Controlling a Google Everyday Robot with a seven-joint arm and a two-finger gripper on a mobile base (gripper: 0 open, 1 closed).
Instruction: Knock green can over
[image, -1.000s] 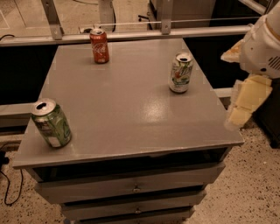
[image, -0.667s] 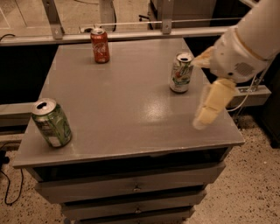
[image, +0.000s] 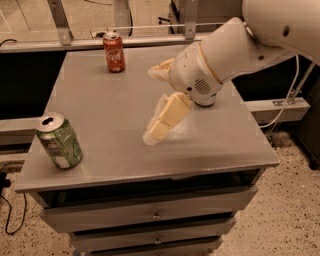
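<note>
The green can stands upright near the front left corner of the grey table. It is green with pale patches and has a silver top. My gripper hangs over the middle of the table, to the right of the can and well apart from it. Its two pale fingers are spread open with nothing between them. One finger points down and left towards the table top. The white arm reaches in from the upper right.
A red cola can stands upright at the back of the table. The arm covers the right rear part of the table. Drawers are under the table top. A cable lies on the speckled floor at left.
The arm has swung left from the table's right edge to over its middle, closer to the green can. It now hides the white can with green lettering. The cans have not moved.
</note>
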